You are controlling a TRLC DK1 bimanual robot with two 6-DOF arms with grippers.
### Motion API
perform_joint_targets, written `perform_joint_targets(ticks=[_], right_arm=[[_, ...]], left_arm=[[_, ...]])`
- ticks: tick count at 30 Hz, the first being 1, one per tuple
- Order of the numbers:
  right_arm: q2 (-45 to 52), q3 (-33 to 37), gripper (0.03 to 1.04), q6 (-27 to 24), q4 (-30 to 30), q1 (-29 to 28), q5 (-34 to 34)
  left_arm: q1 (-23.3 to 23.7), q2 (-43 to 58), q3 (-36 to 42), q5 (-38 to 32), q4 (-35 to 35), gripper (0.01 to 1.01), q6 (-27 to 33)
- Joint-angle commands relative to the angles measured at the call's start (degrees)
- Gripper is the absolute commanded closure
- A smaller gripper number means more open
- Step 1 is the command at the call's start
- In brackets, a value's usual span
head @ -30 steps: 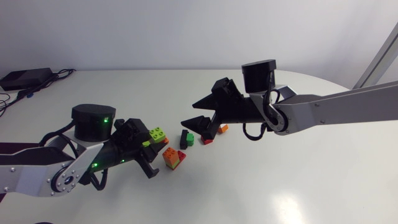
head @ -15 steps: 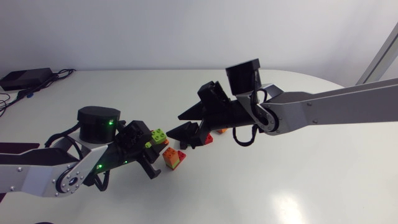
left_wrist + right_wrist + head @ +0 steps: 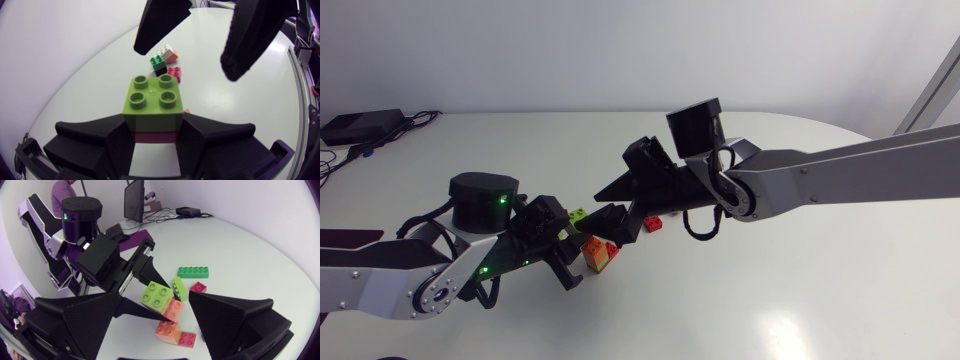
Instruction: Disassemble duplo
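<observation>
Our left gripper (image 3: 155,150) is clenched from 2 sides on a small stack: a lime brick (image 3: 152,100) atop a dark red brick (image 3: 152,137). Just beyond, our right gripper (image 3: 172,309) hangs with its fingers spread, touching nothing. We judge that the pull-apart step is in hand, and next those fingers must close squarely on the lime brick. Farther off, loose bricks (image 3: 165,62) lie on the table (image 3: 90,75).

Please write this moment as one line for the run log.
left gripper: shut on lime brick | right gripper: open, near lime brick, not touching | table: loose bricks
</observation>
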Motion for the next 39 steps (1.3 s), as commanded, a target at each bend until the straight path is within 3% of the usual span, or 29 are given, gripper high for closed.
perform_joint_targets(ticks=[1,28,34,38,39], right_arm=[[1.9,1.7,0.07,1.4,-0.4,0.8,-0.1],[5.5,4.1,0.17,-0.7,-3.0,3.5,5.1],[5.7,4.4,0.35,-0.9,-3.4,3.5,5.2],[5.9,4.4,0.56,-0.8,-3.4,3.5,5.2],[6.0,4.5,0.56,-0.9,-3.4,3.5,5.1]], left_arm=[[-0.7,0.9,0.0,-0.4,1.0,0.634,-0.8],[-2.4,-1.6,-0.6,-0.4,1.0,0.634,-1.0],[-2.5,-1.9,-0.7,-0.4,1.0,0.634,-1.0],[-2.5,-1.9,-0.7,-0.4,1.0,0.633,-1.0],[-2.5,-2.0,-0.7,-0.4,1.1,0.633,-1.0]])
